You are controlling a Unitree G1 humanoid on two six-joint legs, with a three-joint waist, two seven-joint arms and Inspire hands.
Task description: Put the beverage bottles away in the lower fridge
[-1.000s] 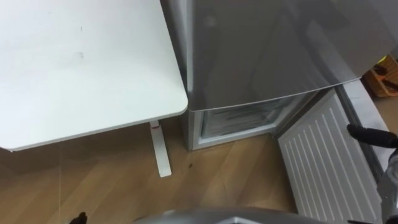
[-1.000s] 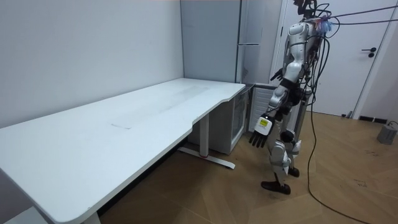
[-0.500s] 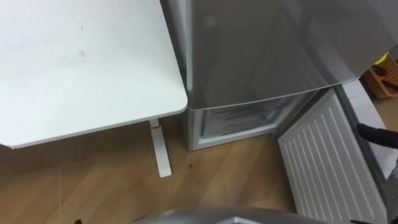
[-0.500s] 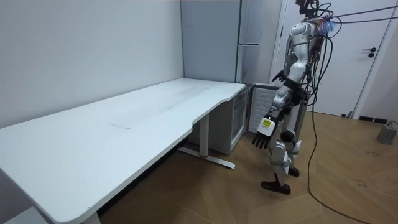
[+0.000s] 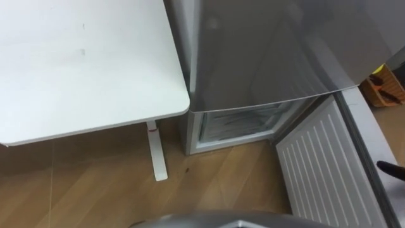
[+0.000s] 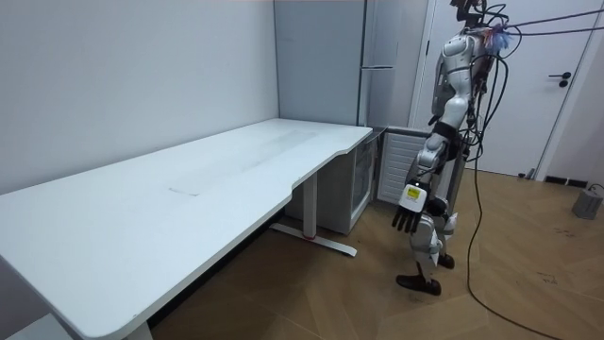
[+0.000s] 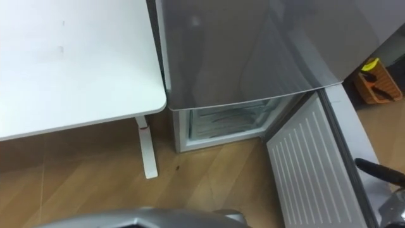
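- The robot is standing upright on the brown wood-plank floor (image 5: 95,183), facing the tall grey two-door fridge (image 5: 266,50) in the corner of the room.
- The fridge's lower compartment (image 5: 237,121) is standing open, with pale, frosted-looking drawer fronts showing inside.
- The lower door with the white ribbed inner lining (image 5: 323,171) is swinging out to the robot's right, at a wide angle from the cabinet.
- The long white tabletop (image 5: 88,69) is lying bare on the robot's left, with its rounded corner sitting just beside the fridge's side wall.
- A white table leg (image 5: 155,155) is reaching down to the floor close to the fridge's lower corner.
- In the room view the tabletop is running along the plain grey wall (image 6: 123,85) from the foreground to the fridge, and a white room door (image 6: 538,85) is standing closed behind the robot.
- The left hand (image 6: 408,215) is hanging at the robot's side, its fingers loose, spread and empty.
- The right hand (image 7: 373,170) is showing as a dark tip beside the open door's outer edge; it is open.
- A small orange object (image 5: 387,88) is lying past the fridge's far right side, too small to identify.
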